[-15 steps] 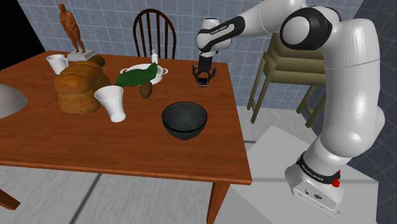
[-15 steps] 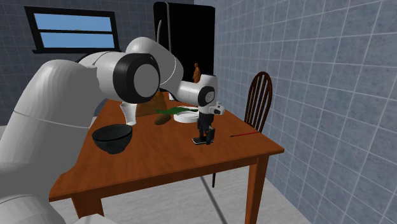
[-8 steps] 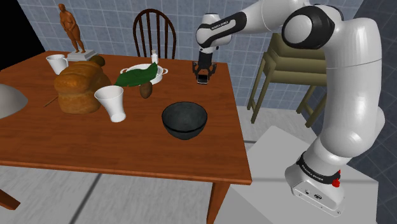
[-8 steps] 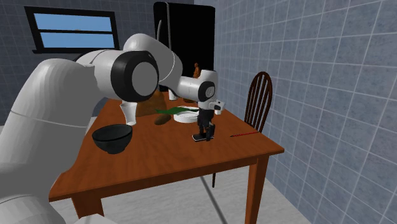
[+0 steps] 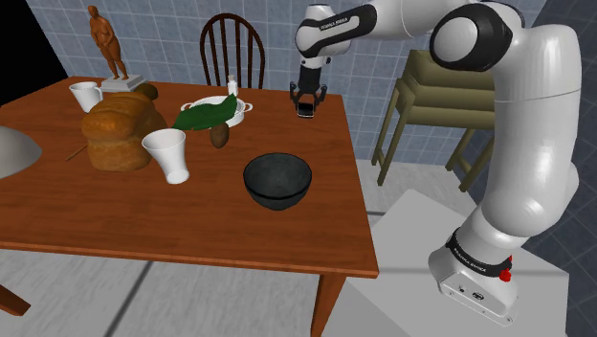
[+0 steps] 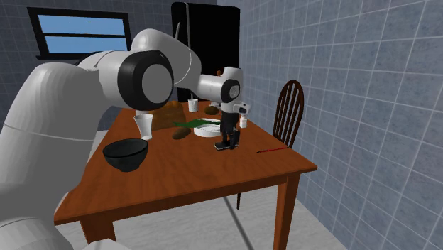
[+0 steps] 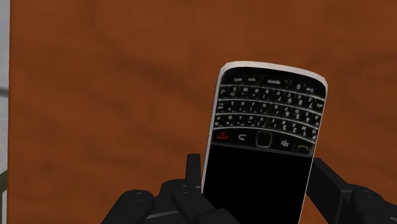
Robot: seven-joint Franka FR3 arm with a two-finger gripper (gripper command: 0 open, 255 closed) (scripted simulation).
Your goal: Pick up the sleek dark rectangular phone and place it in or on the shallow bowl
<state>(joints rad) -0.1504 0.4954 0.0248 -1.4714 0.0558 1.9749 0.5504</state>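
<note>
The claw (image 5: 305,103) is clenched on the phone (image 7: 264,133), with a black finger (image 7: 192,170) pressing on each side. The phone is dark, with a pale rim and tiny keys. It hangs low over the far right part of the table (image 5: 191,225). The dark bowl (image 5: 277,180) sits nearer on the table, well apart from the phone. To the left are a white cup (image 5: 167,153), a big bread (image 5: 121,129) and a plate (image 5: 244,105) with a green leaf (image 5: 203,117). A chair (image 5: 232,48) stands behind the table.
</note>
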